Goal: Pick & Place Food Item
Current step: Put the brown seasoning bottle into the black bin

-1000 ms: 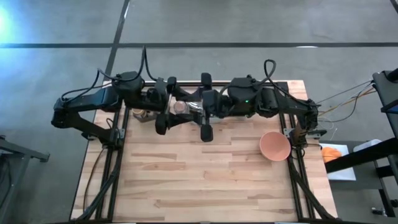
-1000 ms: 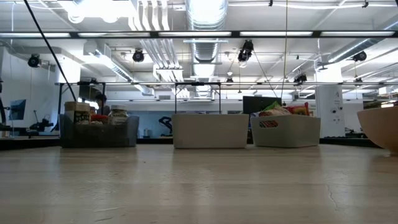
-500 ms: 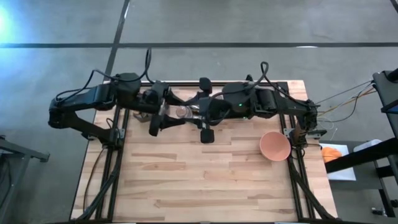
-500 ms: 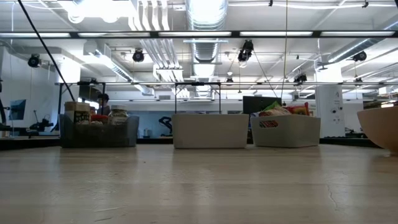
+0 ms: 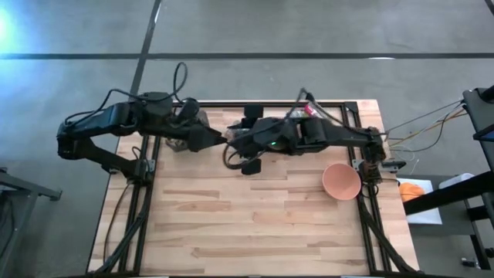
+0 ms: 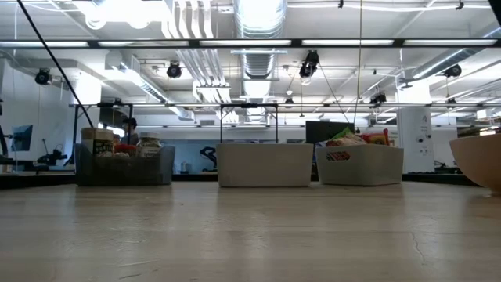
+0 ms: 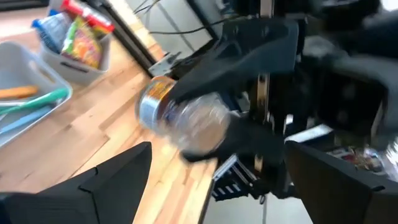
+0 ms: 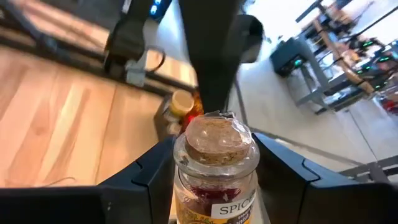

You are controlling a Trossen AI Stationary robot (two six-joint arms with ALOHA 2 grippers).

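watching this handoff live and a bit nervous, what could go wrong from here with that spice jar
The right gripper holds the cork-topped spice jar in the air, so a slip could drop glass onto the wooden table. The open left gripper sits very near the right one, so the arms could knock together. The pink bowl sits by the table's right edge and a careless sweep might push it off.

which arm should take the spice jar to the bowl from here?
Right, probably. The right claw already holds the corked spice jar, and the pink bowl sits on its side of the table. The left claw is open, facing the jar.
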